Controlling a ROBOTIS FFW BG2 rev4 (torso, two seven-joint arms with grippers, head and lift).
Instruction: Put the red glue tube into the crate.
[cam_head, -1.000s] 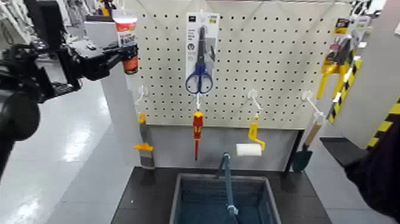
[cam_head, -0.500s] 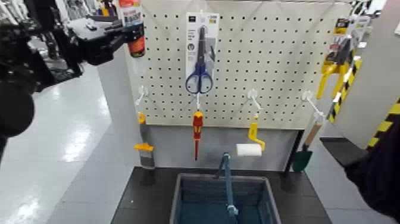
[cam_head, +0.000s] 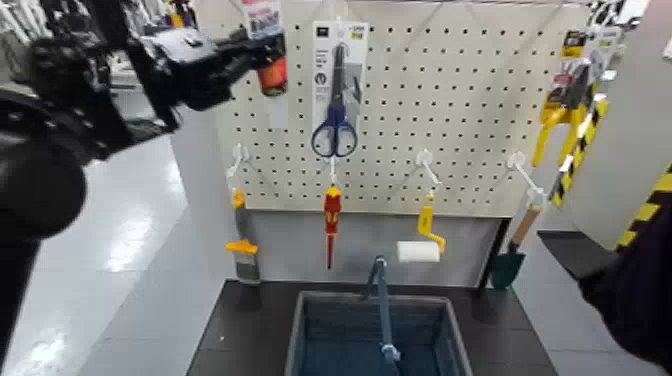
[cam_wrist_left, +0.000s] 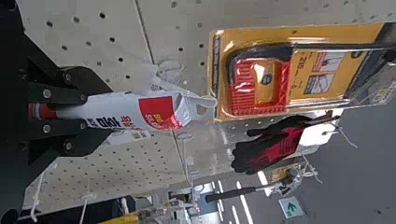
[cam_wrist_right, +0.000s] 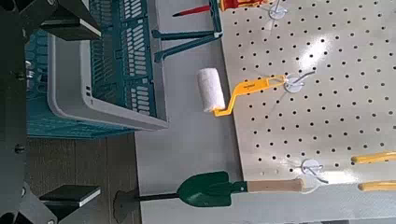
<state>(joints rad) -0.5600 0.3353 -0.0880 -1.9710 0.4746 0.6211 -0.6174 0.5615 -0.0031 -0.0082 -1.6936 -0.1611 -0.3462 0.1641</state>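
Observation:
The red glue tube (cam_head: 272, 75) hangs upright high in front of the pegboard, just left of the scissors pack, with my left gripper (cam_head: 258, 48) shut on it. In the left wrist view the tube (cam_wrist_left: 140, 112) sticks out from between the black fingers (cam_wrist_left: 70, 93), its red and white label showing. The crate (cam_head: 300, 340) stands far below on the dark table, its bar handle (cam_head: 383, 300) raised over the middle. My right arm (cam_head: 640, 290) waits low at the right edge. Its gripper (cam_wrist_right: 79, 107) is open beside the crate (cam_wrist_right: 103, 103), holding nothing.
On the pegboard (cam_head: 450, 100) hang a scissors pack (cam_head: 338, 90), a red-and-yellow screwdriver (cam_head: 331, 222), a yellow paint roller (cam_head: 420, 240), a trowel (cam_head: 512, 258), a scraper (cam_head: 241, 240) and yellow tools (cam_head: 562, 110). A grey post (cam_head: 200, 200) stands at the board's left edge.
My left gripper has carried the tube to the right, from beyond the board's left edge to in front of the pegboard beside the scissors pack. The right arm has stayed put.

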